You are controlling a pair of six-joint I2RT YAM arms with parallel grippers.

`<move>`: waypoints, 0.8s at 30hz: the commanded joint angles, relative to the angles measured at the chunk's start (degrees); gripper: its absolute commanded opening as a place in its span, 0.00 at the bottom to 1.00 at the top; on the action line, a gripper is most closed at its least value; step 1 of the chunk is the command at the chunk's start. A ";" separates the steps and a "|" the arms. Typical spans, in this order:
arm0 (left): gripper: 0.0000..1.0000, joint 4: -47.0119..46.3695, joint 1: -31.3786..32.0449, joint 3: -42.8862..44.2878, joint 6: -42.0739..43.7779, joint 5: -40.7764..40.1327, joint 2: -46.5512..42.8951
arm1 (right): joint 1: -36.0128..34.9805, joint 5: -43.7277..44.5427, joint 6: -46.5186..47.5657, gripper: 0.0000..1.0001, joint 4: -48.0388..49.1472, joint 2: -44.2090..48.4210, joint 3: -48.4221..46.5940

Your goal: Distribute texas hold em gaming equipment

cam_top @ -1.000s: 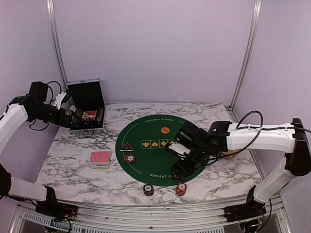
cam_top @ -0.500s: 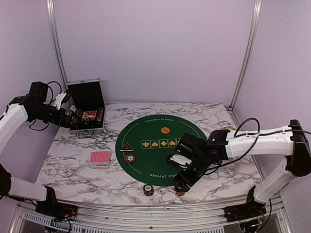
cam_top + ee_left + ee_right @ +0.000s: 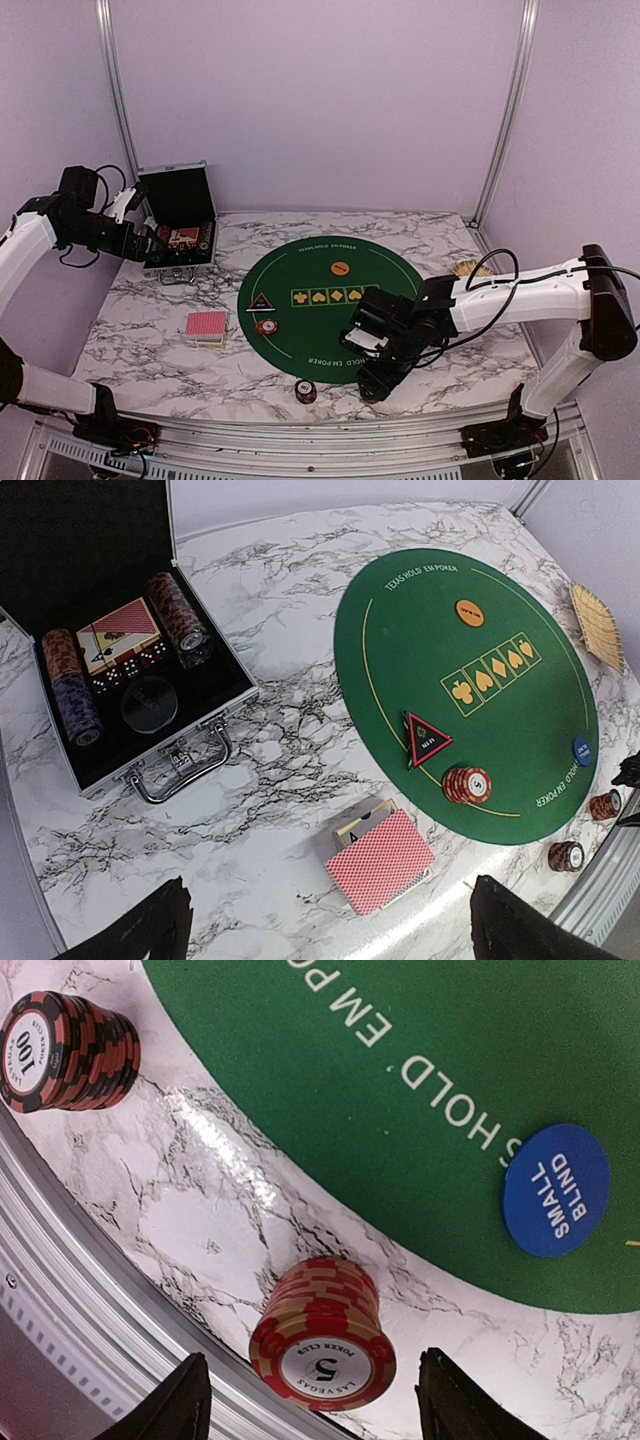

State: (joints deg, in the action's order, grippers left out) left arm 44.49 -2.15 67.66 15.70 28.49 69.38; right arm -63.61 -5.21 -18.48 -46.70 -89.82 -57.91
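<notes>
Worktop: A marbled worktop carries the whole game, with a round green mat at its centre.
Case: An open silver case sits at the far left corner with more chips and cards inside.
Left gripper: The left gripper hangs above the worktop near the case, jaws spread wide and empty.
Right gripper: The right gripper is low over the worktop's near edge, jaws apart and straddling a red chip stack. A sliver of marble shows on either side, and no contact can be seen.
Deck: A deck of cards, pink-red backs up, lies on the marble left of the mat.
Chips: The red chip stack stands just off the mat's near rim, close to the worktop's front edge. A dark chip stack stands apart from it along that edge. A third stack sits on the mat beside the triangular marker.
Buttons: A blue button lies just inside the mat's rim near the red chip stack. An orange button lies toward the far side.
Step in hand: Most likely the pick-up of the red chip stack.
Doing it well: The jaws should stay centred on the stack and sit low enough to catch the bottom chip. They should close evenly from both sides, then lift straight up. A lopsided squeeze could shear the stack or push it toward the front edge.
</notes>
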 commanded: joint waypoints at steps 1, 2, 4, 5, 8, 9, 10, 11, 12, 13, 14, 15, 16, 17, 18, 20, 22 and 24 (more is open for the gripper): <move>0.99 1.39 -0.14 1.42 0.64 0.70 -0.30 | -0.46 2.28 -0.65 0.67 1.04 -0.86 -1.45; 0.99 1.39 -0.13 1.42 0.58 0.71 -0.29 | -0.46 2.37 -0.61 0.66 1.12 -1.00 -1.38; 0.99 1.39 -0.13 1.42 0.56 0.78 -0.28 | -0.54 2.44 -0.59 0.65 1.17 -1.30 -1.21; 0.99 1.39 -0.18 1.42 0.56 0.83 -0.22 | -0.61 2.41 -0.57 0.64 1.25 -1.47 -1.09; 0.99 1.39 -0.13 1.42 0.56 0.83 -0.15 | -0.81 2.06 -0.37 0.63 1.68 -1.65 -0.89; 0.99 1.39 -0.18 1.41 0.58 0.79 -0.17 | -0.89 2.01 -0.40 0.62 1.78 -1.71 -0.89; 0.99 1.39 -0.19 1.42 0.56 0.78 -0.21 | -0.90 1.99 -0.39 0.61 1.83 -1.85 -0.89; 0.99 1.39 -0.14 1.49 0.56 0.78 -0.21 | -0.96 1.96 -0.39 0.60 1.87 -1.87 -0.89; 0.99 1.39 -0.16 1.51 0.56 0.74 -0.10 | -0.98 2.01 -0.38 0.59 1.87 -1.92 -0.81; 0.99 1.39 -0.16 1.58 0.60 0.75 -0.09 | -0.98 2.04 -0.34 0.57 1.87 -1.95 -0.80; 0.99 1.39 -0.13 1.59 0.56 0.77 -0.06 | -0.98 2.05 -0.35 0.55 1.83 -1.98 -0.80; 0.99 1.39 -0.13 1.67 0.56 0.70 -0.04 | -0.98 2.05 -0.40 0.52 1.90 -1.96 -0.80; 0.99 1.39 -0.13 1.69 0.56 0.75 -0.02 | -1.01 2.05 -0.45 0.50 1.92 -1.91 -0.80; 0.99 1.38 -0.20 1.69 0.56 0.74 -0.04 | -0.99 2.16 -0.54 0.48 1.94 -1.86 -0.80; 0.99 1.39 -0.14 1.69 0.56 0.72 -0.04 | -0.99 2.29 -0.54 0.48 1.96 -1.90 -0.80; 0.99 1.39 -0.14 1.62 0.55 0.62 -0.03 | -0.99 2.36 -0.52 0.47 1.90 -2.09 -0.72; 0.99 1.39 -0.14 1.60 0.60 0.66 -0.15 | -0.99 2.53 -0.57 0.47 1.88 -2.16 -0.55; 0.99 1.39 -0.13 1.50 0.69 0.62 -0.27 | -0.98 2.58 -0.53 0.47 1.92 -2.07 -0.37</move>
State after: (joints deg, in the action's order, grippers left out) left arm 44.51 -2.15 67.70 15.70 28.49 69.38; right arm -64.10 -3.66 -18.52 -45.78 -91.31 -57.91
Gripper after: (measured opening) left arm 0.989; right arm 0.471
